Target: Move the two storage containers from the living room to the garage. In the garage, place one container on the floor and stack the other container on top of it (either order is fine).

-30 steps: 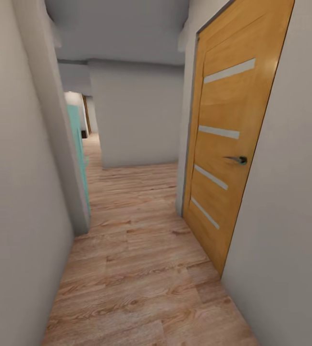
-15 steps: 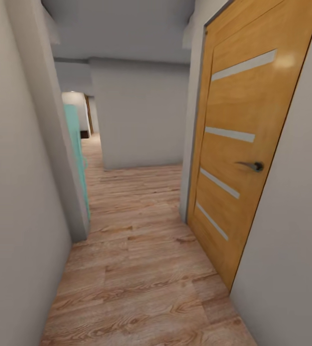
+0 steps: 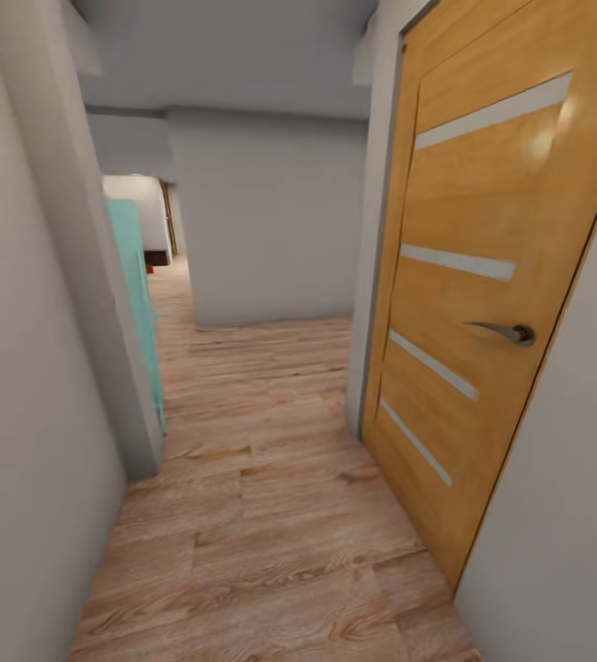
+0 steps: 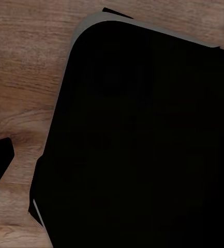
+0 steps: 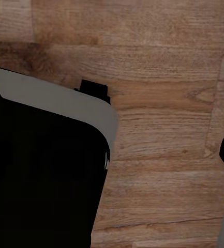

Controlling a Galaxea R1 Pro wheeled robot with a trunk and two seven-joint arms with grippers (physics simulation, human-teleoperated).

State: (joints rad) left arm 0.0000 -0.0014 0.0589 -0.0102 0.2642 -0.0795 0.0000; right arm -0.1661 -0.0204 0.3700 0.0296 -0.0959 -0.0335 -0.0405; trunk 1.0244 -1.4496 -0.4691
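Robot is standing in a narrow corridor with a light wood plank floor (image 3: 270, 515). Neither of the two storage containers is appearing here; I cannot say where they are from this position, and the planks underfoot are the indoor kind, not garage concrete.

Head view: a grey wall (image 3: 31, 414) is running close along the left, ending at a corner (image 3: 119, 368). Just behind that corner a teal panel (image 3: 137, 303), possibly a door leaf, is edging into the passage. On the right an orange wooden door (image 3: 482, 303) with pale horizontal strips is sitting shut in its frame, its lever handle (image 3: 505, 331) projecting into the corridor. Ahead, a grey block of wall (image 3: 270, 221) is closing off the straight path; a narrower passage is opening to its left toward a brighter area.

Both wrist views are looking down at planks and a large black rounded body (image 4: 143, 139), presumably robot hardware. Fingers are not distinguishable, so the state of the jaws on either arm cannot be told, nor whether anything is held.

Risks, as judged:
- Clipping the left corner or the teal panel if the base is cutting the turn too early.
- Snagging the right arm on the lever handle if drifting right.
- Driving into the facing wall if the turn is coming late.
- Taking the wrong branch.
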